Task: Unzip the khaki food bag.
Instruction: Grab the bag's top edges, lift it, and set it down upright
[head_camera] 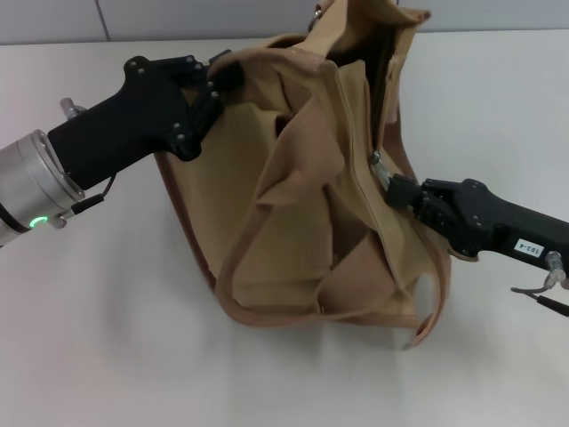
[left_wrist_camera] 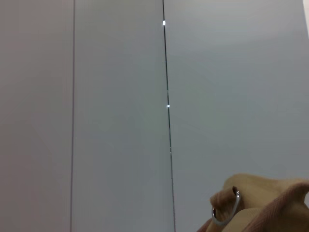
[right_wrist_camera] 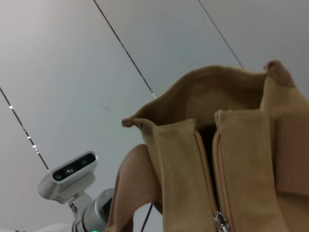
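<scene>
Khaki food bag: it slumps on the white table in front of us, mouth turned up and away, its canvas creased and folded in on itself.
Zipper: it runs along the top panel, parted at the far end and closed lower down, with the metal pull in our right gripper.
Left gripper: we have it pinched shut on the bag's upper rim at the left corner, holding the cloth taut.
Right gripper: it sits at the zipper line with the pull; in the head view the fingers are closed on the tab.
Handling: we judge the bag light and very soft, so it will fold and drag along with any tug unless the rim is anchored. The piped rim gives a firm hold; the small metal pull is the only place to draw the zipper and looks likely to slip.
Around: a metal ring on the bag shows in the left wrist view, against grey wall panels.
In the way: loose folds and a webbing handle bunch beside the zipper track and may snag the slider.
</scene>
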Controlling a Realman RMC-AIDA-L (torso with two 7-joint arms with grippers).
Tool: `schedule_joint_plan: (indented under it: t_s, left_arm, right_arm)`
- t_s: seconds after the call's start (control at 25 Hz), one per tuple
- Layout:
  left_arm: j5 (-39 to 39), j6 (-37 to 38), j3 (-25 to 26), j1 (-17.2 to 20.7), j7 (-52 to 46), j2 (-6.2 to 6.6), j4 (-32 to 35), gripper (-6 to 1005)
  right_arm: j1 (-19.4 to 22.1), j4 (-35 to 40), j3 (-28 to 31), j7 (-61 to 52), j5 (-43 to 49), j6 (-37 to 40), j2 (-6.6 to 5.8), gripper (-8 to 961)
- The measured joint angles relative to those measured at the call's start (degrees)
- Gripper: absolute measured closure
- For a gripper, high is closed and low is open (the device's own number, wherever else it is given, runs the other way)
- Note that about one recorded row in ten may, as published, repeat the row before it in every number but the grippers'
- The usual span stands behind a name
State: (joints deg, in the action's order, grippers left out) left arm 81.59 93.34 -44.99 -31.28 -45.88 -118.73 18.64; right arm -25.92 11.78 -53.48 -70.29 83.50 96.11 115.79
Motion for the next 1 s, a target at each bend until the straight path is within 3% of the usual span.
schedule_joint_plan:
  t_s: [0.28,0.52,1.0]
  left_arm:
    - [-0.51,-0.32,2.28,0.87,0.01,0.08,-0.01,854]
    - [-0.66,-0.59,4.53,1.64,0.01,0.09,-0.01,852]
    - [-0.89,-0.89,5.18,2.31,0.01,0.08,-0.01,849]
  right_arm:
    - [0.58,0.00,0.33,-0.51,2.08,-0.58,-0.97,902]
    - [1.00,0.24,0.13,-2.20,3.91,-1.50,-2.64,893]
    - [1.59,1.45,-0.07,-3.35,7.78,-2.88,-4.46,877]
